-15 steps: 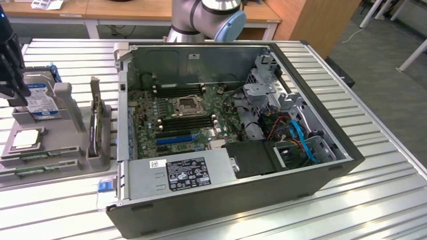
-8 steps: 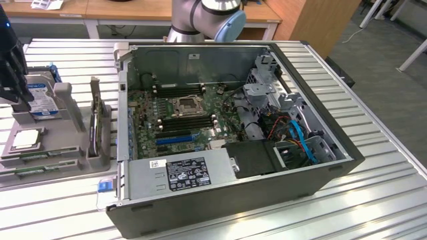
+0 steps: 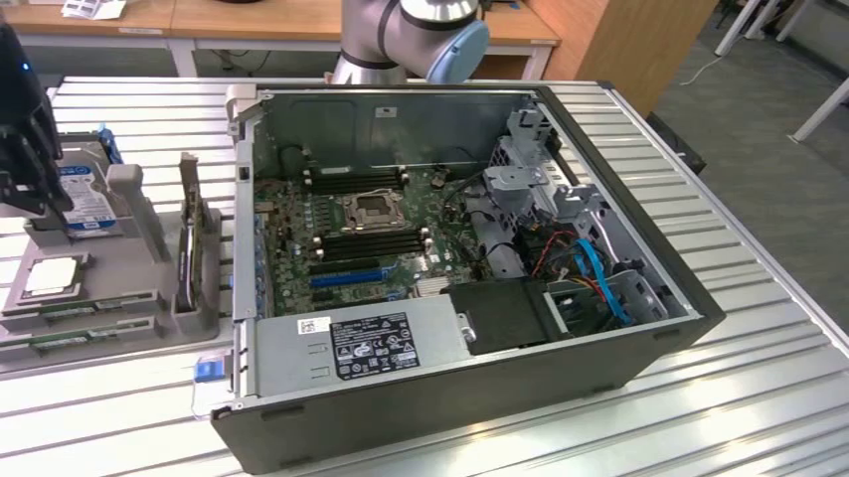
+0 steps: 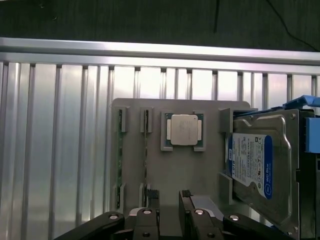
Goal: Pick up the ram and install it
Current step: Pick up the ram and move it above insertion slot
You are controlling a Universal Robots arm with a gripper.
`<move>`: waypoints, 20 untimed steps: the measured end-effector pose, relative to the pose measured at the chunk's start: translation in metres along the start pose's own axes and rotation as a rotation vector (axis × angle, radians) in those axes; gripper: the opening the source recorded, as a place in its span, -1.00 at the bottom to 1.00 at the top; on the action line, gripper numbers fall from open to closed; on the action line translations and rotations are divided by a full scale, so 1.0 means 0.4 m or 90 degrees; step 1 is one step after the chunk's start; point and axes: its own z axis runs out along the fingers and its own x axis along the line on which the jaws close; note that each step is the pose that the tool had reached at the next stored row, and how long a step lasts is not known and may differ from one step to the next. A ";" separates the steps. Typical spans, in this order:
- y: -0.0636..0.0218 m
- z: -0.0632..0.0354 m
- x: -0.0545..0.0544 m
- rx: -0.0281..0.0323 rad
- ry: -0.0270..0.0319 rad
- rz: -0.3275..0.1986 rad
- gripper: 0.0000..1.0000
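1. The tool (image 4: 169,197) is hanging spread and empty over the holder (image 4: 200,170) on the tabletop (image 4: 60,150).
2. The ram (image 4: 120,160) is standing on edge in a holder slot, a second ram (image 4: 145,160) just beside it.
3. A CPU (image 4: 184,129) is lying beside them; a drive (image 4: 260,165) is sitting beyond it.

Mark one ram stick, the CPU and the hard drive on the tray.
ram (image 4: 120,160), wrist view, middle of the stick's long green edge.
CPU (image 4: 184,129), wrist view, centre of its silver lid.
hard drive (image 4: 251,165), wrist view, on its blue and white label.
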 end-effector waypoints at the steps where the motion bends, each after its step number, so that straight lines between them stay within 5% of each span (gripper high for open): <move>1: 0.000 0.003 0.000 -0.0001 0.0000 0.000 -0.41; 20: -0.003 0.063 0.001 0.0000 0.0000 0.000 -0.41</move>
